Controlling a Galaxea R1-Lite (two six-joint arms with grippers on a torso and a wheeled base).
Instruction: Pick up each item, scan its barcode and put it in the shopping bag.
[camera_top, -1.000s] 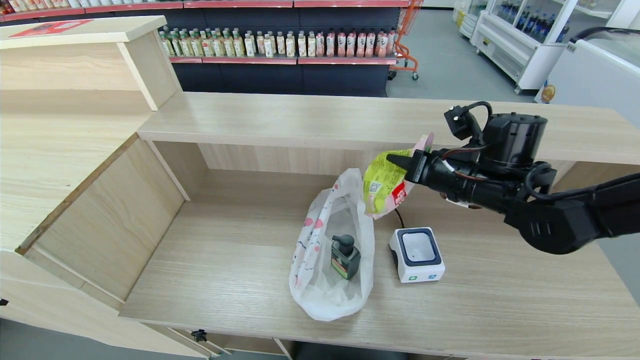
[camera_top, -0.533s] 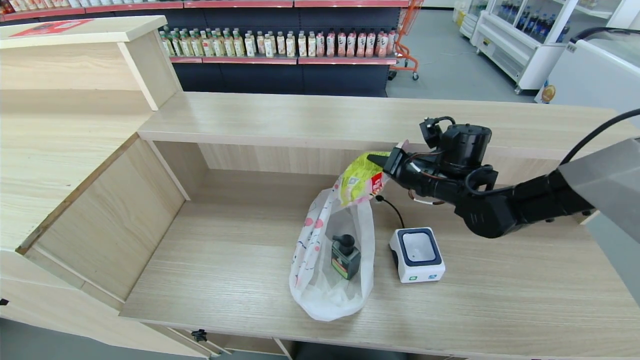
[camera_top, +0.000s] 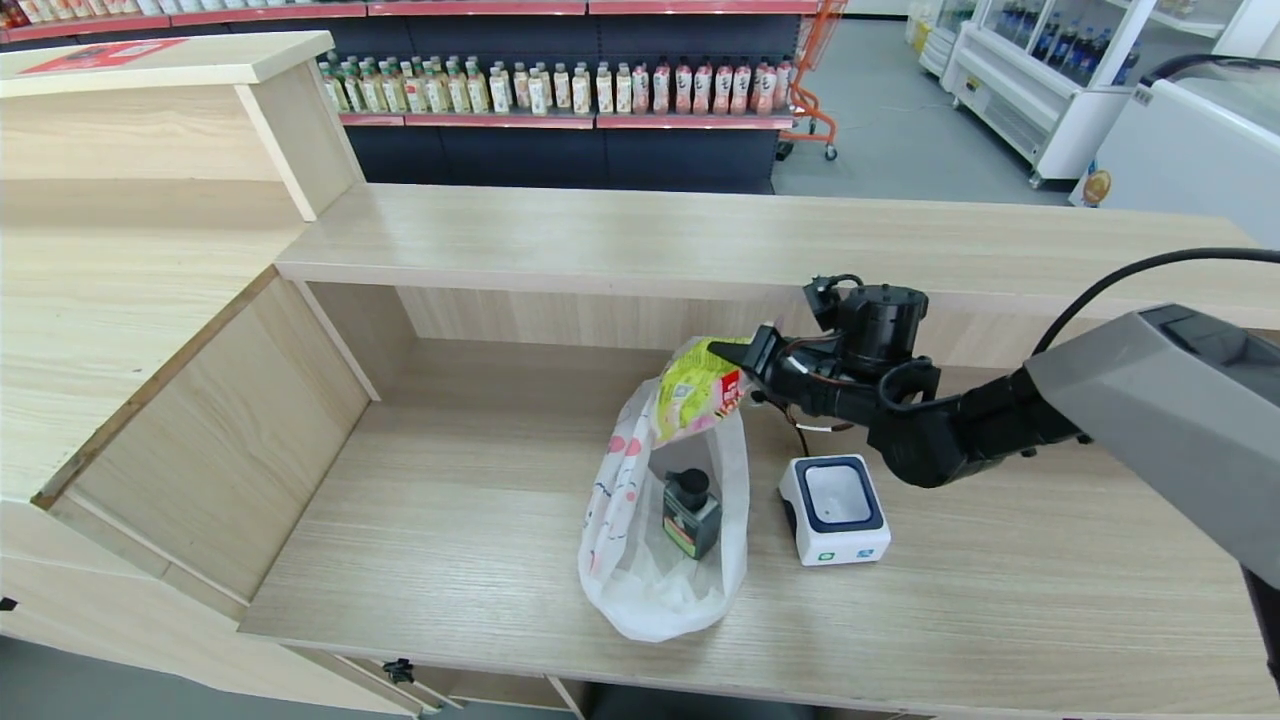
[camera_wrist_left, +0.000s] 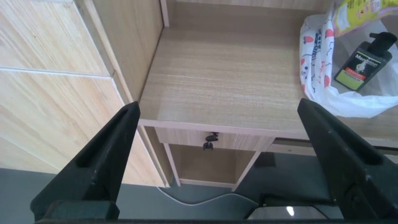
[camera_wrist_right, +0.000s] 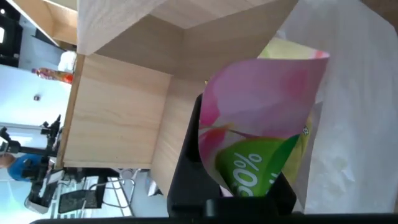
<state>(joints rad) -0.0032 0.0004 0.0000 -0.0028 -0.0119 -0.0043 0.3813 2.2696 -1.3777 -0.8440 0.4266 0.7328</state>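
One light, soft, crinkly snack packet (camera_top: 692, 393) hangs pinched by its top seam, which we judge the safest hold, in our closed right gripper (camera_top: 741, 371), just above the shopping bag (camera_top: 608, 505) mouth.

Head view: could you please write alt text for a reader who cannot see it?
The right pincer holds a yellow-green snack packet at the open mouth of a white shopping bag on a wooden counter. A dark pump bottle is already inside the bag, and a white barcode scanner stands beside it.
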